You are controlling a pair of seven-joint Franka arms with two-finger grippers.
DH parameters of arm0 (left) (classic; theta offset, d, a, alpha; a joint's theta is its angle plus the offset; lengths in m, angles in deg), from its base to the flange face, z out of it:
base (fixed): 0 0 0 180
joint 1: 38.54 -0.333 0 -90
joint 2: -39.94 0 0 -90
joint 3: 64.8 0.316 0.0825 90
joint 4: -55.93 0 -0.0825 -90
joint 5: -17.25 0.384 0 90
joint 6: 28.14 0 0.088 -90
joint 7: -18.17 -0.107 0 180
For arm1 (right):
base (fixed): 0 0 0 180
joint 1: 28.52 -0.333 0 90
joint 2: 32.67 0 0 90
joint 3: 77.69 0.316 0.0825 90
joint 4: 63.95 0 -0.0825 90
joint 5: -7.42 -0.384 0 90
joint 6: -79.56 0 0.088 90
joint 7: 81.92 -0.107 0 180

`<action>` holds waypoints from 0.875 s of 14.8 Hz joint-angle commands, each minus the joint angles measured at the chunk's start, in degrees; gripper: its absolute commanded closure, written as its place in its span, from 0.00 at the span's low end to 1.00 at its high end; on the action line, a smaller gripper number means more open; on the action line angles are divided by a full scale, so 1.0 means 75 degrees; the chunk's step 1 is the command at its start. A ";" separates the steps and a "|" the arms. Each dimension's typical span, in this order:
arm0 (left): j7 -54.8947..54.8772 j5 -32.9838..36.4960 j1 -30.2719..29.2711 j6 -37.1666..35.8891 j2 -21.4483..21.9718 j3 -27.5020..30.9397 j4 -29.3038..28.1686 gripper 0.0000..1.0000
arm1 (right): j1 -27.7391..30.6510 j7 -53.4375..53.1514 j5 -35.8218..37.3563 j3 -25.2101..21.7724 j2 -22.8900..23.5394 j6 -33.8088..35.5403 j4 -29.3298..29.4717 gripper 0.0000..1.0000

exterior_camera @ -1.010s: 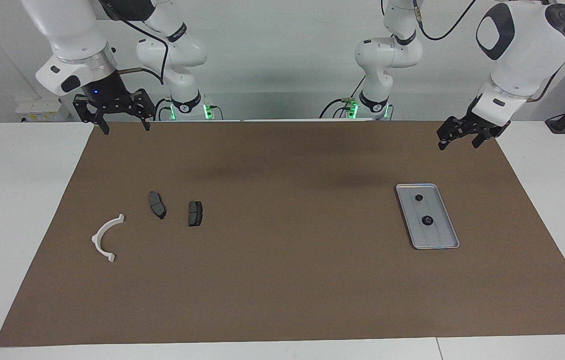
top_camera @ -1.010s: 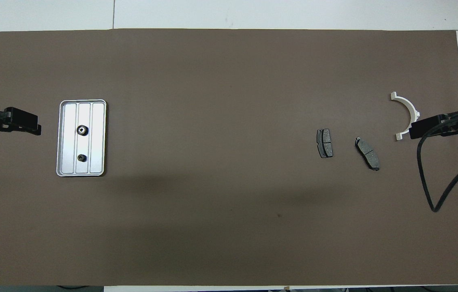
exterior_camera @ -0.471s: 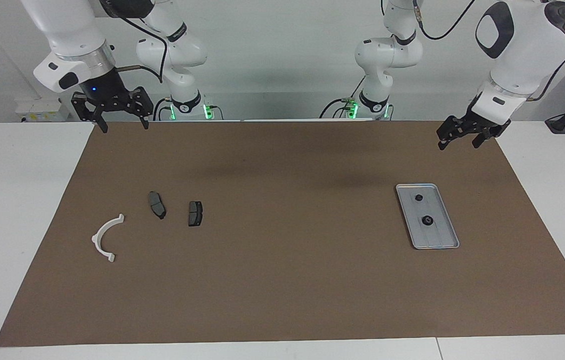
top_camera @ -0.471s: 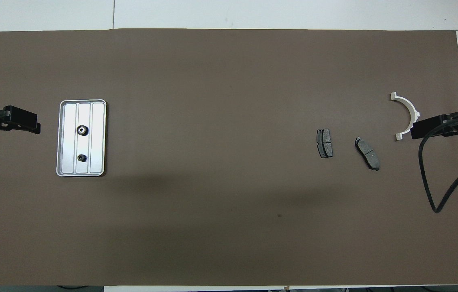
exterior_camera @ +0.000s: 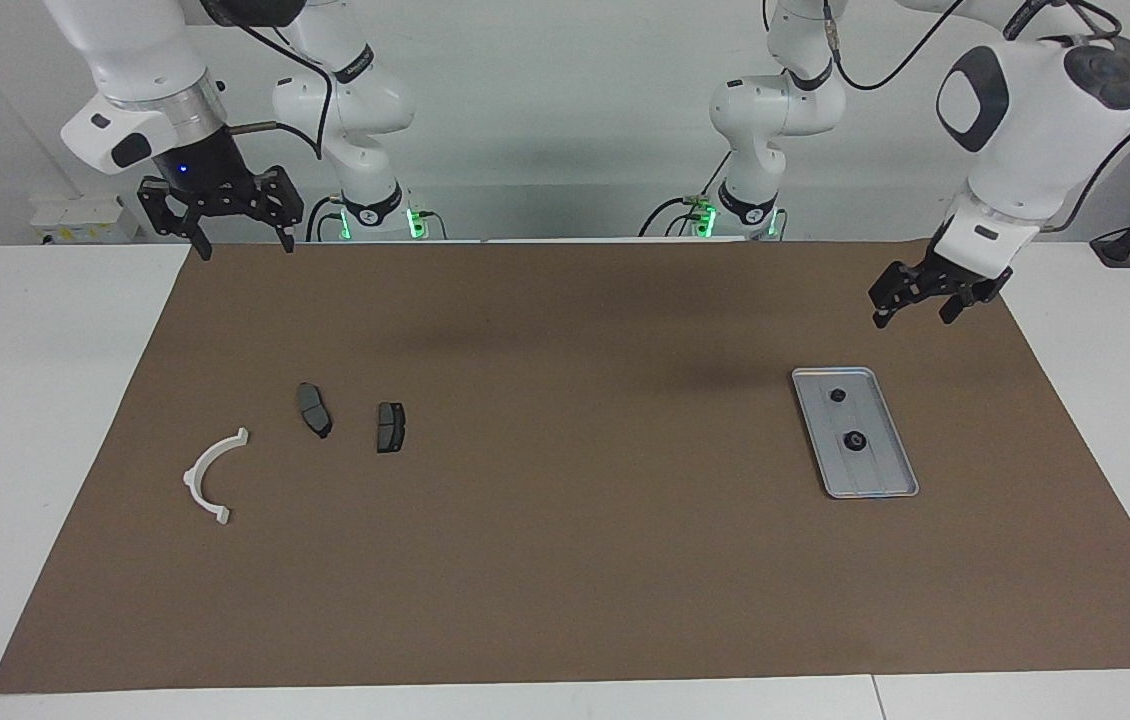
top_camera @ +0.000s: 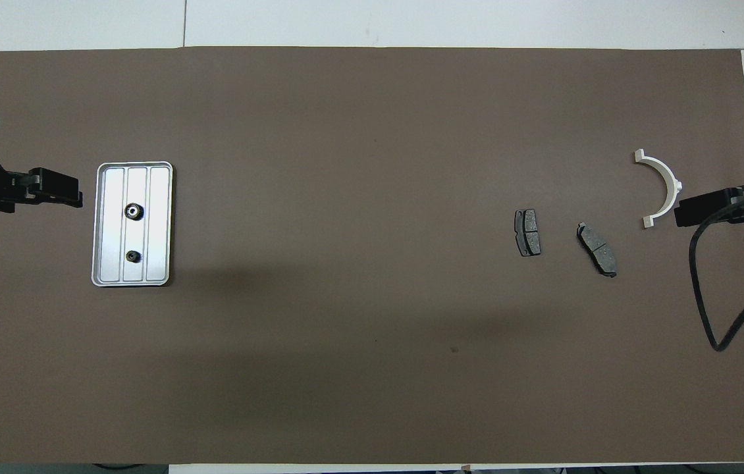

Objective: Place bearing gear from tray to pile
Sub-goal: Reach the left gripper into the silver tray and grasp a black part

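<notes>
Both tools up in the air, wide and empty, over the brown mat's two short ends

The left tool (exterior_camera: pixel 910 305) hangs spread wide near the tray (exterior_camera: pixel 883 478), touching nothing; two small dark gears, one (exterior_camera: pixel 855 440) farther from the robots than the other (exterior_camera: pixel 837 395), lie in that tray on the tabletop; the right tool (exterior_camera: pixel 241 243), also wide, hangs well apart from the pile of white arc (exterior_camera: pixel 210 475) and two brake pads (exterior_camera: pixel 315 409).

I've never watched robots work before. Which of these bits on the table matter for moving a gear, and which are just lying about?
Part of the job:
- tray
- two small gears on it
- pile: white arc, two brake pads
- left hand, open, up in the air near the tray

Just there:
- brown mat
- right hand, open, waiting
</notes>
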 commanded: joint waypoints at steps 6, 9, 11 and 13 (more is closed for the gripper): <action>-0.0333 0.0527 -0.0181 0.1994 -0.1988 -0.0092 -0.0165 0.00 | 0.0020 0.0804 -0.0143 0.0033 -0.0203 -0.0100 -0.0118 0.00; -0.0333 0.0492 -0.0298 0.2162 -0.2271 -0.0092 -0.0260 0.00 | -0.0003 0.0745 -0.0179 0.0033 -0.0238 -0.0100 -0.0188 0.00; -0.0333 0.0445 -0.0321 0.2254 -0.2271 -0.0092 -0.0388 0.00 | -0.0004 0.0769 -0.0179 0.0033 -0.0239 -0.0100 -0.0188 0.00; -0.0333 0.0433 -0.0450 0.2605 -0.2224 -0.0104 -0.0727 0.08 | -0.0004 0.0745 -0.0167 0.0033 -0.0239 -0.0112 -0.0212 0.00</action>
